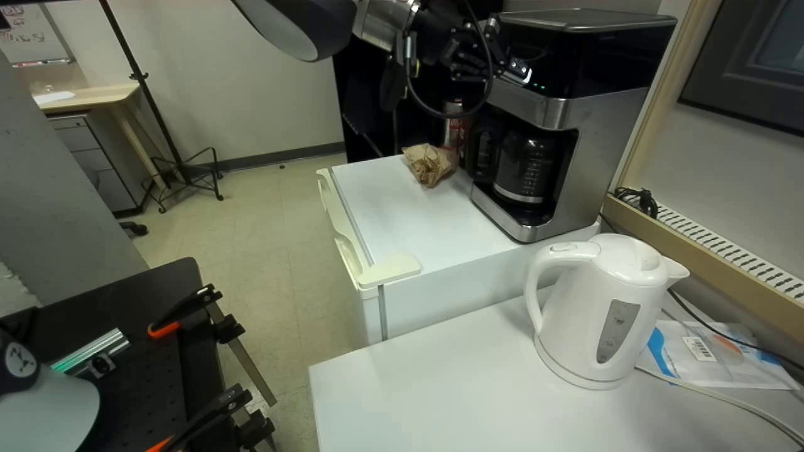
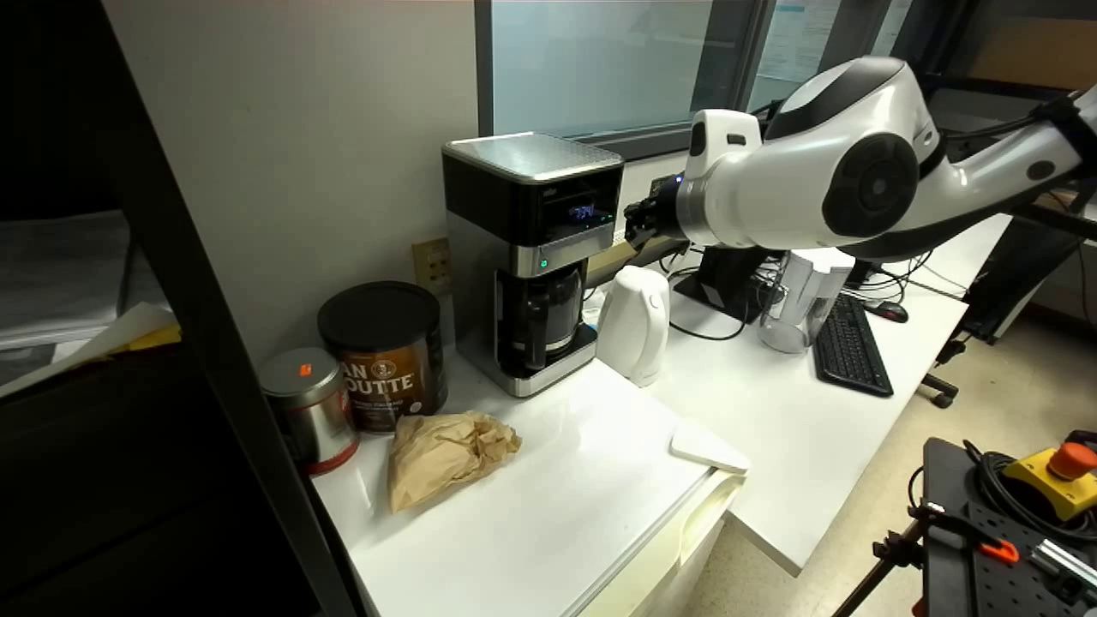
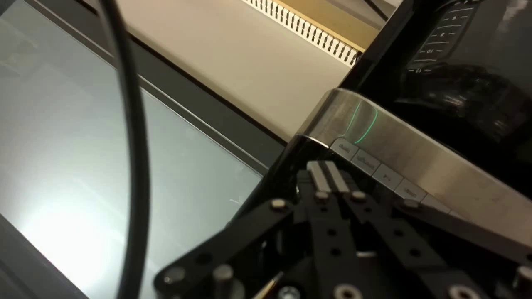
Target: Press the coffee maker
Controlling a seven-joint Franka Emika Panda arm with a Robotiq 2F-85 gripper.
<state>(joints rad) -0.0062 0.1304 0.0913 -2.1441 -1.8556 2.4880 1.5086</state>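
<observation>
Where metal curves, closed hand, coffee maker

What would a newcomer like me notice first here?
Probably the bulky white robot arm at upper right in an exterior view. Its closed black gripper is close to the button row of the boxy black-and-silver coffee maker. Then perhaps the round red button on its yellow box, lower right in an exterior view.

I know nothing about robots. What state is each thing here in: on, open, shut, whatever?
Coffee maker: powered, its display and a green light lit.
Carafe: seated in the coffee maker; contents unclear.
Gripper: shut, close to the buttons; contact unclear.
Kettle: upright, lid closed.
Coffee tub: upright, lid on.
Metal can: upright, top covered.
Paper bag: crumpled.
</observation>
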